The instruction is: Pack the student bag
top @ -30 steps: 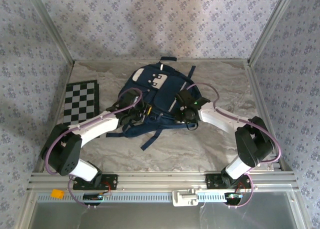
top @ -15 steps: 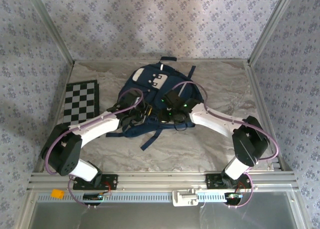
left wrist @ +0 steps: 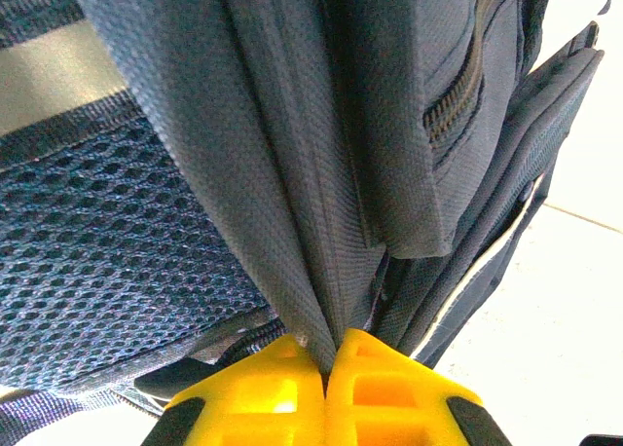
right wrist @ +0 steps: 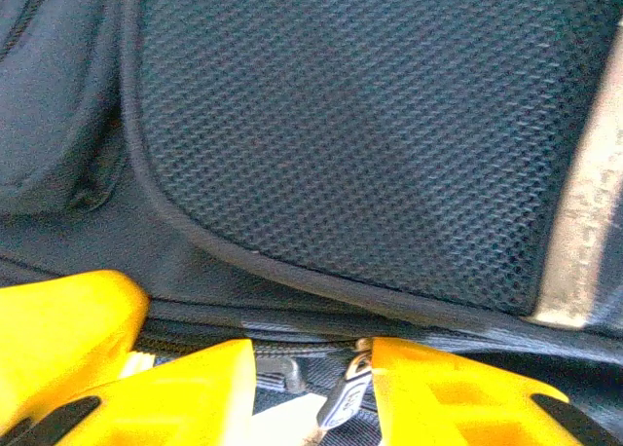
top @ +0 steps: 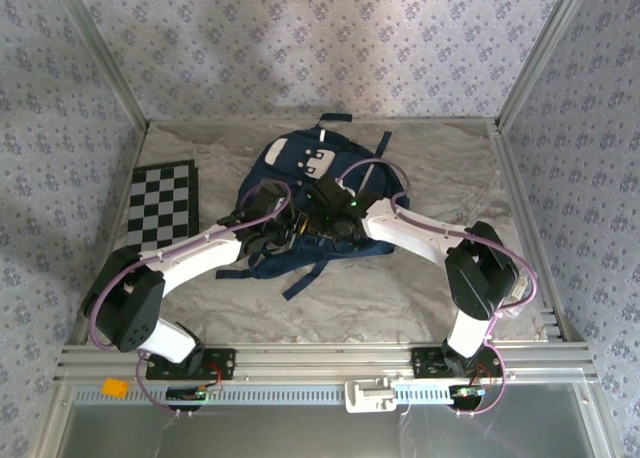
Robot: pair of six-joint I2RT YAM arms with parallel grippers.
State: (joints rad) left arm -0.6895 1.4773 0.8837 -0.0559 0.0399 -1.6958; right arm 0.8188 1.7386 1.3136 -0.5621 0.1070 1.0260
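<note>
Seeing student bag (top: 318, 183) lying flat on the table (top: 420, 278), centre toward the back. Checkerboard mat (top: 165, 200) is near it on the left side. Both arms reach in over the bag's near half, wrists close together. L gripper (left wrist: 326, 368): I read it as clamped, yellow fingers pinched tight on a fold of navy bag fabric beside a mesh panel (left wrist: 107, 261). R gripper (right wrist: 313, 368): fingers apart, nothing clamped. Metal zip pull (right wrist: 341, 397) sits in the gap by one finger, below a mesh pocket (right wrist: 360, 134).
</note>
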